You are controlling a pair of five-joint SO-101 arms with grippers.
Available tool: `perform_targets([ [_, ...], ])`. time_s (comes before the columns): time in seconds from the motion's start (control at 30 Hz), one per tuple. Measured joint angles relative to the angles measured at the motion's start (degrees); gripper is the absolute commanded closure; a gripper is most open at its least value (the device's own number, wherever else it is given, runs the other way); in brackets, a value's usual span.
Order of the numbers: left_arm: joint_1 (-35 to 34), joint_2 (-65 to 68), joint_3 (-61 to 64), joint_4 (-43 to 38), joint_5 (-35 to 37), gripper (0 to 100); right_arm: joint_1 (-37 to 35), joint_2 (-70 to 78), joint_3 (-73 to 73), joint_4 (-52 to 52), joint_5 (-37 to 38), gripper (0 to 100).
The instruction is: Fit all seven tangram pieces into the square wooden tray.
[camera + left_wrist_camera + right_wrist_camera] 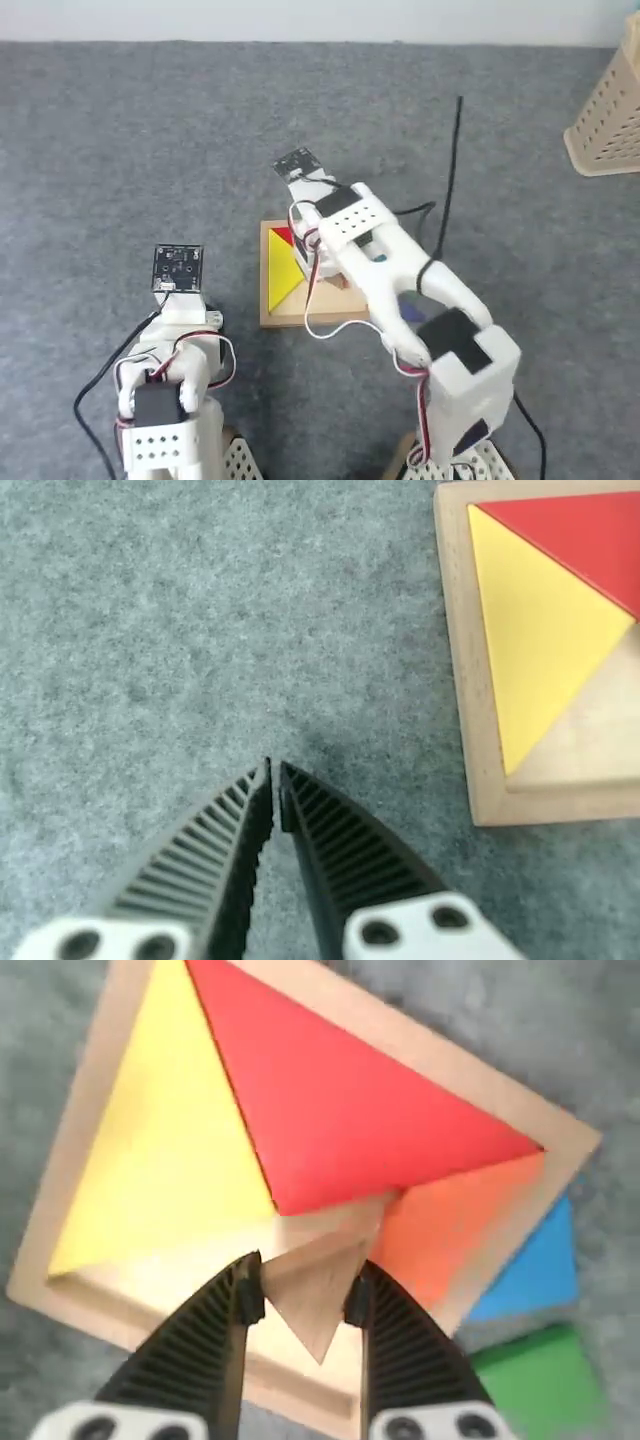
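Left gripper [275, 770] clenched on nothing, low over the carpet [200, 610], with the tray [455, 650] edge near it; I see open carpet on its other sides. Right gripper [305, 1285] grasps a wood triangle [310, 1315] over the tray's bare patch, boxed in by the seated yellow triangle [170, 1160], red triangle [340, 1110] and orange piece [450, 1220]. Past the right side, blue piece [535, 1265] sits just beside the rim, green piece [535, 1380] near it. Cable [452, 170] beyond; basket [610, 110] well apart.

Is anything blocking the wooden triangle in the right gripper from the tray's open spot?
Nothing visible. The wooden triangle is over a bare patch of the tray, between the yellow triangle and the orange piece.
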Motion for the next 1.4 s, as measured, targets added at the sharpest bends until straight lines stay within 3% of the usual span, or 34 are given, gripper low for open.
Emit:
perform_targets([
  [0.23, 0.00, 0.00, 0.00, 0.00, 0.00, 99, 0.00, 2.20, -3.78, 0.26, -4.40, 85.0],
  [0.5, 0.00, 0.00, 0.00, 0.00, 0.00, 99, 0.00, 2.20, -3.87, 0.26, -6.68, 84.0],
  [0.73, 0.00, 0.00, 0.00, 0.00, 0.00, 99, 0.00, 2.20, -3.87, 0.26, -6.68, 85.7],
  [0.87, 0.00, 0.00, 0.00, 0.00, 0.00, 99, 0.18, -0.44, -3.87, 2.90, -6.68, 99.3],
  [1.2, 0.00, 0.00, 0.00, 0.00, 0.00, 99, 0.44, -7.30, 10.64, -7.38, -1.67, 97.2],
  [1.4, 0.00, 0.00, 0.00, 0.00, 0.00, 99, 1.05, -7.30, 11.34, -8.44, -0.62, 97.2],
])
